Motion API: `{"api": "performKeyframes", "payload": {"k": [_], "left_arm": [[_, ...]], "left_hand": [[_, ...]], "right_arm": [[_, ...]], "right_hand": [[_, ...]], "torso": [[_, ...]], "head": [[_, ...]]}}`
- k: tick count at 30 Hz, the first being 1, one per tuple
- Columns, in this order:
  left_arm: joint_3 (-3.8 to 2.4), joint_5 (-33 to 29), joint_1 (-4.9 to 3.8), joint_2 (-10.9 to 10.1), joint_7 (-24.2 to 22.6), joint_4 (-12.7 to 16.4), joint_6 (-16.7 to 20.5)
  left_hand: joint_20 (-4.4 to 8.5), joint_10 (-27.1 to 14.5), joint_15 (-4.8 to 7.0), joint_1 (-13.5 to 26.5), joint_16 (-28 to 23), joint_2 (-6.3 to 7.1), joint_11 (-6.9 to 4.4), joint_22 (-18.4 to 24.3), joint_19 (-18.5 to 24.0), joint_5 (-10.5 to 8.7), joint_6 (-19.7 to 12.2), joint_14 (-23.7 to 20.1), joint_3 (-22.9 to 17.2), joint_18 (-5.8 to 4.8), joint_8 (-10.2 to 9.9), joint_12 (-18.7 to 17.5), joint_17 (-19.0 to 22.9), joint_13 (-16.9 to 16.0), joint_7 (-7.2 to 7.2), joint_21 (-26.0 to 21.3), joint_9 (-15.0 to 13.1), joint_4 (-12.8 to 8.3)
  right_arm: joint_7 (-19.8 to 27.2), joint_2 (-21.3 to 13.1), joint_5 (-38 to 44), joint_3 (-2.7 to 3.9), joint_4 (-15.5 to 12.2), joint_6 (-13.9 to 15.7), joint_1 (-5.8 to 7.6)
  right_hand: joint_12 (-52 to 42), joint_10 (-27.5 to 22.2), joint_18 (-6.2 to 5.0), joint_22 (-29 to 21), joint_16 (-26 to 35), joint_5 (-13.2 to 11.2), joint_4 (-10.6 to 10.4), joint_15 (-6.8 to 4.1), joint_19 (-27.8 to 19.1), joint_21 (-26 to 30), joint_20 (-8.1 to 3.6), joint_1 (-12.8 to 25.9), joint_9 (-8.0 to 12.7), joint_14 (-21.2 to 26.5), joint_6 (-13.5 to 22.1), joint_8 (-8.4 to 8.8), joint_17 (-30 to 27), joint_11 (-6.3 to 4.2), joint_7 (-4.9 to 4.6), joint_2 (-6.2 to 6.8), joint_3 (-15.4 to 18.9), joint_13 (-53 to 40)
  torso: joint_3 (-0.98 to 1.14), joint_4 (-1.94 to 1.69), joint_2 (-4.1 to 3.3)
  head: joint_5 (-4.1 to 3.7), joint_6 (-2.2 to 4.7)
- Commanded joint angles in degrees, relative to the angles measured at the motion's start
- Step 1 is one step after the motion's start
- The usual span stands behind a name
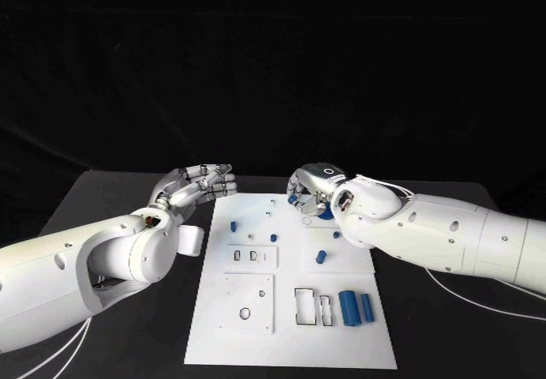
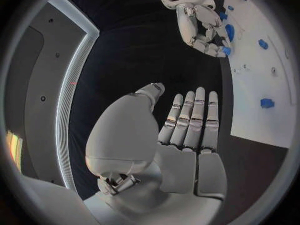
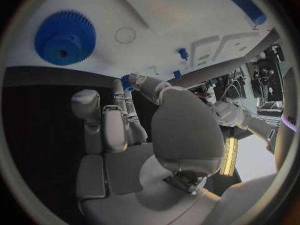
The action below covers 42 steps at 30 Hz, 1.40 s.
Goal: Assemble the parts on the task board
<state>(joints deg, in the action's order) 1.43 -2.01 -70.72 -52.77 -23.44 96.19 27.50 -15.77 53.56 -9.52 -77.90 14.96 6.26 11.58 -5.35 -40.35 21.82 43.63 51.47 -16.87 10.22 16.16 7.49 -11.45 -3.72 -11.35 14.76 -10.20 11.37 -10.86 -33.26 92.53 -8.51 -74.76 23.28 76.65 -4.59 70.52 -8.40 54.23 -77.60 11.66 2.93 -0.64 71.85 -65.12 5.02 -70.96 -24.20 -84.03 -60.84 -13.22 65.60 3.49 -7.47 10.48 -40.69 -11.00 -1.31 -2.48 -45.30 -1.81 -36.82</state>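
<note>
Pegs (image 1: 233,226) stand in the task board (image 1: 353,347), two blue cylinders (image 1: 357,307) lie loose. Right robot hand (image 1: 313,189) pinches a small blue part (image 2: 225,50) over the far edge; left robot hand (image 1: 196,187) waits spread, empty. Plenty left.

Figure: count of items as seen from beside the table.

- One black table (image 1: 114,189) carries one white board (image 1: 216,332).
- Two white arms reach in, the left arm (image 1: 69,276) and the right arm (image 1: 455,237).
- Each arm ends in one silver hand, the left hand (image 1: 200,185) and the right hand (image 1: 316,185).
- On the board there are:
  - two long blue cylinders (image 1: 347,306) (image 1: 368,308);
  - four small blue pegs (image 1: 233,227) (image 1: 273,236) (image 1: 321,256) (image 1: 338,234);
  - one blue gear (image 3: 65,37);
  - two small slots (image 1: 237,255) (image 1: 252,255), side by side.
</note>
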Motion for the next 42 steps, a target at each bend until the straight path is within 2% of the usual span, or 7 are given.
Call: {"api": "performKeyframes", "payload": {"k": [1, 4, 11, 24, 31, 42], "left_arm": [[-0.05, -0.11, -0.08, 0.24, -0.18, 0.25, -1.07], [-0.05, -0.11, -0.08, 0.33, -0.23, 0.32, -1.14], [-0.05, -0.12, -0.08, 0.43, -0.25, 0.41, -1.27], [-0.05, -0.13, -0.09, 0.47, -0.19, 0.36, -1.28], [-0.06, -0.13, -0.09, 0.45, -0.17, 0.39, -1.29], [-0.06, -0.13, -0.10, 0.32, -0.08, 0.46, -1.40]], "left_hand": [[-0.11, -0.34, -0.06, -0.53, -0.45, 0.02, 0.08, 0.11, -0.10, 0.24, -0.30, -0.50, -0.41, 0.14, -0.41, -0.35, -0.09, -0.02, -2.19, -0.22, 0.06, -0.04], [-0.14, -0.32, -0.11, -0.48, -0.55, 0.06, 0.11, 0.18, 0.05, 0.23, -0.30, -0.62, -0.53, 0.11, -0.42, -0.42, -0.10, -0.02, -2.21, -0.32, 0.06, -0.10], [-0.17, -0.30, -0.17, -0.40, -0.66, 0.10, 0.13, 0.27, 0.24, 0.22, -0.30, -0.77, -0.67, 0.08, -0.43, -0.49, -0.11, -0.03, -2.23, -0.44, 0.05, -0.15], [-0.18, -0.30, -0.20, -0.33, -0.72, 0.14, 0.16, 0.32, 0.34, 0.20, -0.32, -0.85, -0.77, 0.07, -0.45, -0.55, -0.12, -0.03, -2.25, -0.51, 0.05, -0.19], [-0.18, -0.30, -0.20, -0.33, -0.72, 0.14, 0.16, 0.32, 0.34, 0.20, -0.32, -0.85, -0.77, 0.07, -0.45, -0.55, -0.12, -0.03, -2.25, -0.51, 0.05, -0.19], [-0.20, -0.33, -0.21, -0.26, -0.76, 0.17, 0.18, 0.35, 0.40, 0.17, -0.36, -0.89, -0.83, 0.08, -0.47, -0.62, -0.13, -0.03, -2.28, -0.55, 0.05, -0.21]], "right_arm": [[-1.14, 1.34, 0.43, 0.05, 1.34, 2.79, 0.12], [-0.95, 2.41, 0.32, 0.07, 2.19, 2.76, 0.16], [-0.29, 4.45, -0.23, 0.07, 3.67, 1.92, -0.01], [0.17, 6.58, -0.66, 0.06, 4.95, 0.93, -0.45], [0.34, 7.26, -0.87, 0.05, 5.75, 0.35, -1.07], [-0.21, 7.44, -0.57, 0.04, 6.69, -0.15, -1.40]], "right_hand": [[0.37, -0.05, 1.06, 0.20, -0.33, -0.08, -0.19, -0.14, 0.32, -0.38, 0.09, 0.07, -4.38, -1.69, -0.02, -1.69, 0.28, 0.27, 0.36, 0.00, -0.67, 0.07], [0.43, -0.12, 1.09, 0.42, -0.45, -0.12, -0.18, -0.11, 0.38, -0.53, 0.10, 0.10, -4.45, -1.72, 0.07, -1.69, 0.46, 0.31, 0.33, 0.07, -0.73, 0.08], [0.69, -0.52, 1.20, 1.12, -1.07, -0.52, -0.15, 0.03, 0.51, -1.04, 0.23, 0.28, -4.77, -1.89, 0.49, -1.66, 1.36, 0.48, 0.18, 0.37, -0.91, 0.14], [0.74, -0.64, 1.21, 1.25, -1.21, -0.60, -0.15, 0.08, 0.49, -1.13, 0.28, 0.34, -4.87, -1.92, 0.65, -1.63, 1.52, 0.54, 0.14, 0.43, -0.98, 0.15], [0.76, -0.73, 1.22, 1.35, -1.37, -0.63, -0.19, 0.12, 0.49, -1.20, 0.32, 0.44, -4.94, -1.96, 0.78, -1.61, 1.74, 0.58, 0.10, 0.47, -1.02, 0.16], [0.78, -0.81, 1.19, 1.29, -1.52, -0.68, -0.21, 0.15, 0.39, -1.16, 0.36, 0.54, -5.01, -2.00, 0.91, -1.58, 1.98, 0.62, 0.07, 0.53, -1.03, 0.16]], "torso": [[-0.05, -0.11, -0.16], [-0.09, -0.21, -0.19], [-0.25, -0.49, -0.37], [-0.37, -0.57, -0.53], [-0.27, -0.42, -0.61], [-0.27, -0.42, -0.71]], "head": [[-0.07, 0.08], [-0.03, -0.04], [-0.02, 0.19], [0.35, 0.29], [0.54, 0.34], [0.61, 0.23]]}}
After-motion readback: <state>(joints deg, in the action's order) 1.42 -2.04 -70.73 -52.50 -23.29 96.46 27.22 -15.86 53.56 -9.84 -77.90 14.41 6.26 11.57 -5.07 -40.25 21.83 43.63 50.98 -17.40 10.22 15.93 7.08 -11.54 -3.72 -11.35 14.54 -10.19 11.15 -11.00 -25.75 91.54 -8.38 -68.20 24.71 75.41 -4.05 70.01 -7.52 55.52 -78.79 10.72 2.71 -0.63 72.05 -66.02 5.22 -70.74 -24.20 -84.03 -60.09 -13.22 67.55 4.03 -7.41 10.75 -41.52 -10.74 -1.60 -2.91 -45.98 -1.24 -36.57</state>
